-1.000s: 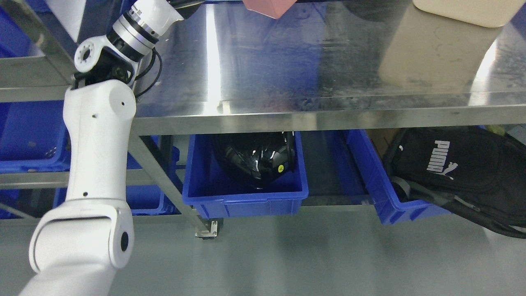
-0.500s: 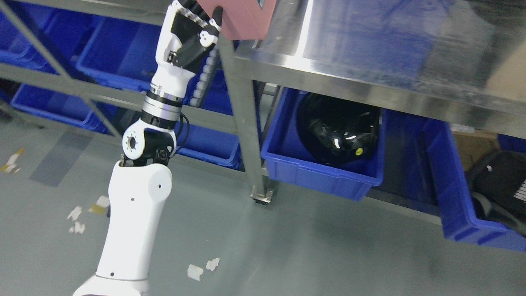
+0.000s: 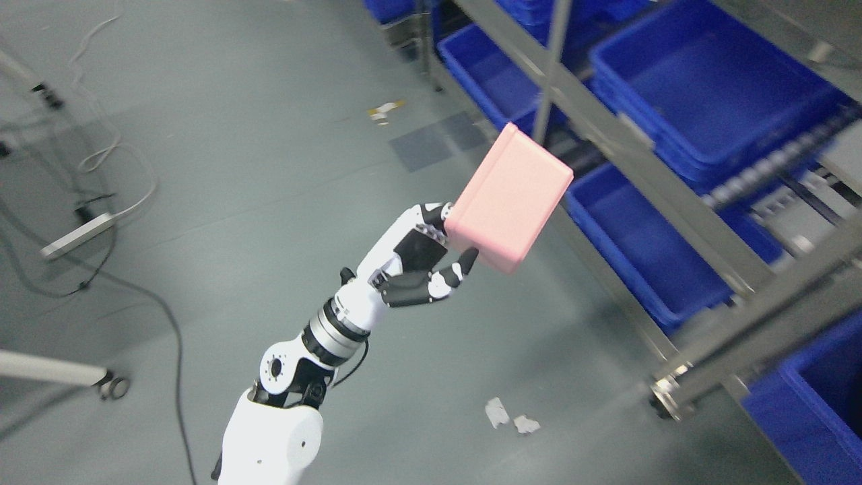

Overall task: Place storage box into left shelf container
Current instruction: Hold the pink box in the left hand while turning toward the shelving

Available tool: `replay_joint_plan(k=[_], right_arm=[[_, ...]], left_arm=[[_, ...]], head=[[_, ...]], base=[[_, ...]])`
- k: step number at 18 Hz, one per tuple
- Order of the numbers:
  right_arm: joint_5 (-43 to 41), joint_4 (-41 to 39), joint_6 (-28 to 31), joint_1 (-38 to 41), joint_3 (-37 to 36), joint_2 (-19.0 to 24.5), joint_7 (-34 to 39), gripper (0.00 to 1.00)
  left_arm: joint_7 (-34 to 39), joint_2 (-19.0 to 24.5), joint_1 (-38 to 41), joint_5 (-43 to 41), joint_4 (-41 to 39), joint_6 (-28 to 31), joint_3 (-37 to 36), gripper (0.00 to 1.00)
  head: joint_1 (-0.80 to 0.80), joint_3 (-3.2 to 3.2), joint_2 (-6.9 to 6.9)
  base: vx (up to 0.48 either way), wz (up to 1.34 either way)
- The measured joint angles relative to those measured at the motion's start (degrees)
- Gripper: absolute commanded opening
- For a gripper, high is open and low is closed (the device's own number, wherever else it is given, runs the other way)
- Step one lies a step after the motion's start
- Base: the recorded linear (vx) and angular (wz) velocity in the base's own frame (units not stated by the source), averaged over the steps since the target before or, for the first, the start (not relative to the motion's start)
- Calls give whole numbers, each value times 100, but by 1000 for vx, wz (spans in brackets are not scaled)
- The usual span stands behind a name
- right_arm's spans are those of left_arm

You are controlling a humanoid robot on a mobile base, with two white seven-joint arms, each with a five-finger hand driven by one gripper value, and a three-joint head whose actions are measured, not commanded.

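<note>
A white robot arm rises from the bottom edge, left of the middle, and reaches up and to the right. Its left hand (image 3: 421, 259) is curled around the lower left edge of a pink box (image 3: 510, 197): the fingers (image 3: 431, 217) press against the side facing away, and the thumb (image 3: 463, 263) props the bottom edge. The box is plain and rounded at the corners, tilted with one corner pointing up, held in the air above the grey floor (image 3: 256, 155) and not touching anything else. Just to its right stands a metal shelf (image 3: 646, 175) whose rails run diagonally from the top middle to the lower right. The shelf carries several blue bins (image 3: 700, 94) on two levels. One open bin (image 3: 646, 242) on the lower level sits just beside the box, to its right and slightly lower. Another bin (image 3: 491, 84) lies behind the box, further up the picture. A shelf foot (image 3: 663, 397) rests on the floor at the lower right. On the floor, small scraps of paper (image 3: 508, 414) lie below the box. A yellowish scrap (image 3: 385, 111) lies near the top middle. At the left, grey cables (image 3: 121, 168) trail across the floor beside a power strip (image 3: 77, 236), and a wheeled leg (image 3: 111, 385) of some stand shows at the left edge.
</note>
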Motion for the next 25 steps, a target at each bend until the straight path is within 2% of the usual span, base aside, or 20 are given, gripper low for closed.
replay_joint_plan(k=[5,9,16,25], right_arm=[[0,0,12,0,0,0,1,100],[0,0,-7,1,0,0,31,100],[0,0,-13,2,0,0,-5,100],[0,0,-18,5,0,0,-8,100]], left_arm=[[-104,-8,824,-60,-288,-266,-131,2],[-108,-11,1095,-71,-404,-297,-166,2],[-118,-15,1293,-83,-524,-313,-222,2],[-562,-17,1465,-255,-549,-319,-340,3]], head=[[0,0,2],[0,0,2],[0,0,2],[0,0,2]], base=[[259,791],[358,139],[440,-56],[536,101]])
